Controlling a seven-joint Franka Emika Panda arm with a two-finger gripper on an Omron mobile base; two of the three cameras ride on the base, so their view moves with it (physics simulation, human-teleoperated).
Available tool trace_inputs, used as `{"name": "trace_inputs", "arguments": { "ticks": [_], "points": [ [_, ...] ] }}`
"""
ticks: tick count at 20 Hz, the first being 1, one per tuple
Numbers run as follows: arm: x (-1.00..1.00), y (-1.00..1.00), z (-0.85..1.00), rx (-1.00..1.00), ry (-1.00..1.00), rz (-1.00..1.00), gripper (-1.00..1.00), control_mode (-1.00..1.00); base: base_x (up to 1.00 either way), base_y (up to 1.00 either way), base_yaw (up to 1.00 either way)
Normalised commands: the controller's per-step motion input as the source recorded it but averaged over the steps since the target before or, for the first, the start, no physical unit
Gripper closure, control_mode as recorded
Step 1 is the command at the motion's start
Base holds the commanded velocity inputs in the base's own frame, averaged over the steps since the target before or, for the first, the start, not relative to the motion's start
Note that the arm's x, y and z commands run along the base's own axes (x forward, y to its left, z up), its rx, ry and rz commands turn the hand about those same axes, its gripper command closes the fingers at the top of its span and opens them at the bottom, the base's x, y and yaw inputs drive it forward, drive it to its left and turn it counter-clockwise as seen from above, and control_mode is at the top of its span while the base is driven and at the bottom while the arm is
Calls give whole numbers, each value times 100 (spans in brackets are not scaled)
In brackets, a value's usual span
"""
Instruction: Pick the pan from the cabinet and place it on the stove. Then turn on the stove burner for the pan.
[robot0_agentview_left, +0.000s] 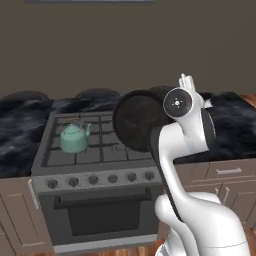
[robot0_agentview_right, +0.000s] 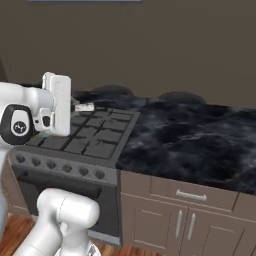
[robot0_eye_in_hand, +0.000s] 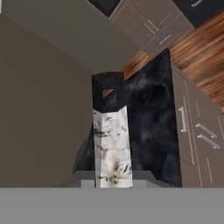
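Observation:
The black round pan (robot0_agentview_left: 135, 122) hangs tilted on its edge above the right side of the stove (robot0_agentview_left: 100, 152), its flat face turned toward the left base view. My gripper (robot0_agentview_right: 74, 106) is shut on the pan's handle (robot0_eye_in_hand: 111, 144), which is speckled white and ends in a black tip with a hole (robot0_eye_in_hand: 108, 92). The handle's tip (robot0_agentview_right: 84, 106) pokes out to the right of my white hand, over the stove's grates (robot0_agentview_right: 95, 137). A row of round knobs (robot0_agentview_left: 100, 179) runs along the stove's front. The cabinet is below the counter.
A teal kettle (robot0_agentview_left: 74, 139) stands on the stove's left grates. Dark marbled counter (robot0_agentview_right: 200, 135) extends to the right of the stove, with brown drawer and door fronts (robot0_agentview_right: 190, 210) below. A plain brown wall rises behind.

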Motion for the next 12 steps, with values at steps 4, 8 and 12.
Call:
{"name": "trace_inputs", "arguments": {
  "ticks": [4, 8, 12],
  "points": [
    [0, 0, 0, 0, 0, 0, 100, 100, 28, 51, -39],
    [0, 0, 0, 0, 0, 0, 100, 100, 26, 51, -39],
    [0, 0, 0, 0, 0, 0, 100, 100, 24, 48, -39]
  ]
}}
